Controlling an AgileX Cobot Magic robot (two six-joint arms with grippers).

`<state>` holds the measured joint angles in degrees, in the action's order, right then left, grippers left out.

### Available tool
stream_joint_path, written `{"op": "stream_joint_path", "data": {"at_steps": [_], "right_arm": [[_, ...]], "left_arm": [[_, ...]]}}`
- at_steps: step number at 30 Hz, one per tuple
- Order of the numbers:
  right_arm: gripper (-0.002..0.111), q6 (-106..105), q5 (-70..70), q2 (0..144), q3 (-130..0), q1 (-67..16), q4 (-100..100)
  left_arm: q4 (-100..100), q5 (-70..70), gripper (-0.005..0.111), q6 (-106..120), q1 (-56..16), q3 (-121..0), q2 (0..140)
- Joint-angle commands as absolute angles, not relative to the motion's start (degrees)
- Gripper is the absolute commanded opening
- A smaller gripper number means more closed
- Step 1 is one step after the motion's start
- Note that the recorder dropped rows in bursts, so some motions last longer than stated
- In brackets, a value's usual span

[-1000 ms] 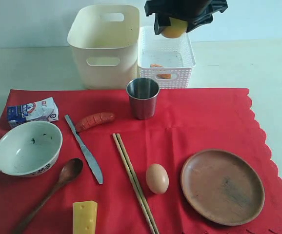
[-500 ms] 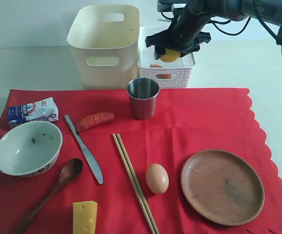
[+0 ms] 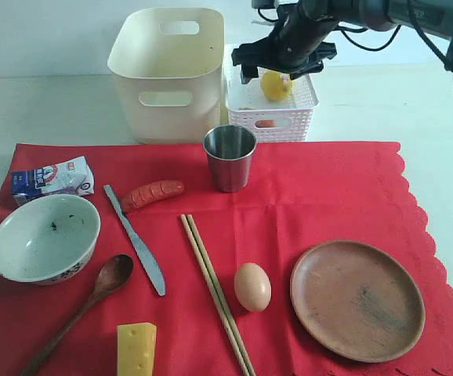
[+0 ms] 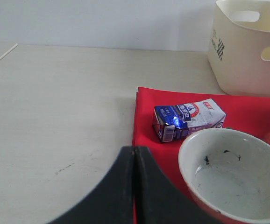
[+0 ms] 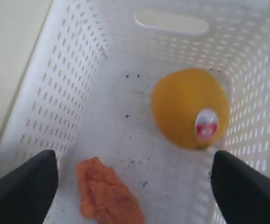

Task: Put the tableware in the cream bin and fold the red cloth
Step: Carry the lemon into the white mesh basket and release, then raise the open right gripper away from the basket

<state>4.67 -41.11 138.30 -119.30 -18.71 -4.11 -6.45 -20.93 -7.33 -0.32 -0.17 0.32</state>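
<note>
Hovering over lattice-walled plastic basket [image 5: 65,93], right gripper [image 5: 132,163] gapes.

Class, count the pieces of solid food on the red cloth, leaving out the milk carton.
3. The sausage lies beside the knife, the egg between the chopsticks and the plate, the cheese beside the spoon at the exterior view's bottom edge. None seems hidden.

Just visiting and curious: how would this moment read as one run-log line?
right gripper: open above white basket | lemon: loose inside basket | left gripper: shut, empty, near bowl | tableware: all on red cloth
</note>
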Motion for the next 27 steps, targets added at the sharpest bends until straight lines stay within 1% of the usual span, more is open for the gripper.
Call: {"op": "stream_joint_path", "data": {"at_steps": [1,6,17,20,25,27], "right_arm": [[0.084,4.63,-40.97,134.42,-119.9,-18.49,-4.03],[0.084,4.9,-44.17,130.52,-119.9,-18.59,-4.54],[0.083,8.17,-59.46,123.11,-119.9,-18.59,-4.54],[0.079,8.17,-62.82,121.17,-119.9,-18.59,-6.58],[0.063,8.06,-66.94,117.86,-119.9,-19.02,-8.52],[0.061,8.06,-67.97,116.45,-119.9,-19.71,-7.66]], "left_arm": [[-6.36,-20.49,0.0,-7.28,-0.58,0.0,0.0],[-6.36,-20.49,0.0,-7.28,-0.58,0.0,0.0],[-6.36,-20.49,0.0,-7.28,-0.58,0.0,0.0],[-6.36,-20.49,0.0,-7.28,-0.58,0.0,0.0],[-6.36,-20.49,0.0,-7.28,-0.58,0.0,0.0],[-6.36,-20.49,0.0,-7.28,-0.58,0.0,0.0]]}}
